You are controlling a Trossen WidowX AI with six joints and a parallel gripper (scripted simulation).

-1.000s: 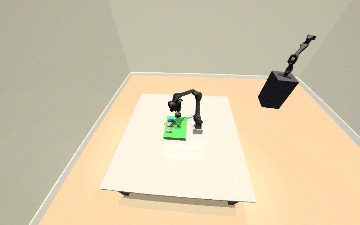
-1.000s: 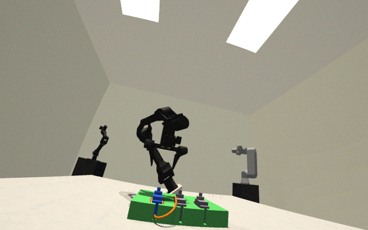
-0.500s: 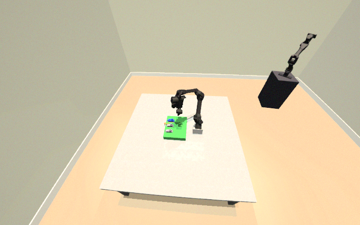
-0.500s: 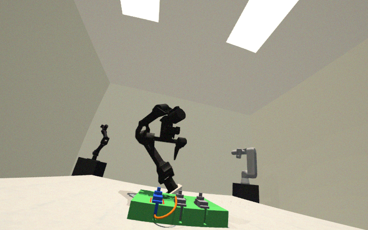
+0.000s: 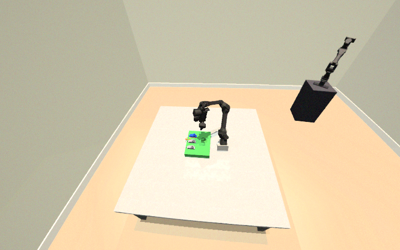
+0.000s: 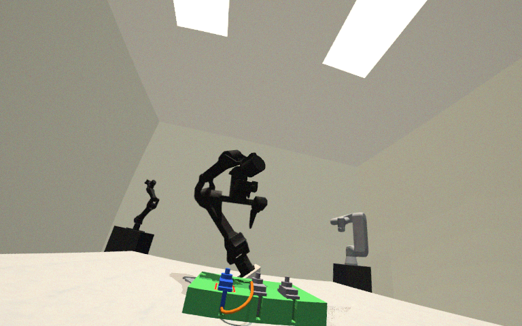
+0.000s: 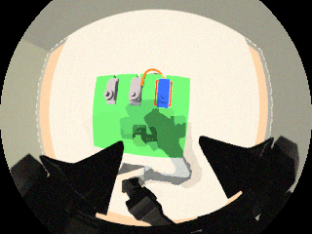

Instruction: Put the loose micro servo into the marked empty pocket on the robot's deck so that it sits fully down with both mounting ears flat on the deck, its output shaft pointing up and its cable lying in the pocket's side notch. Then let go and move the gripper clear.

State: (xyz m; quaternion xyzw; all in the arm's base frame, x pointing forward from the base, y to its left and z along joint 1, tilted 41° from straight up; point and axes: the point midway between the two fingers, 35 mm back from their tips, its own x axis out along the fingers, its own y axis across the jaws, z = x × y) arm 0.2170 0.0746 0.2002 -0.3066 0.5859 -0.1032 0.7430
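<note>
The blue micro servo (image 5: 192, 135) (image 6: 225, 282) (image 7: 164, 92) stands upright in the red-marked pocket of the green deck (image 5: 197, 153) (image 6: 204, 303) (image 7: 104, 129), shaft up. Its ears look level with the deck, at about the same height as those of the grey servos; a tiny gap cannot be ruled out. A blue strip runs down the side notch, and from its lower end the orange cable (image 6: 250, 294) (image 7: 152, 69) loops out towards the neighbouring grey servo. My gripper (image 5: 201, 128) (image 7: 163, 143) is wide open and empty, high above the deck and apart from the servo.
Two grey servos (image 5: 191, 141) (image 5: 190, 147) (image 6: 258, 286) (image 6: 287, 288) (image 7: 135, 91) (image 7: 111, 92) sit in a row beside the blue one. My arm's base (image 5: 222, 146) stands beside the deck. Other arms on black pedestals (image 5: 313, 101) (image 6: 351, 276) stand beyond the table.
</note>
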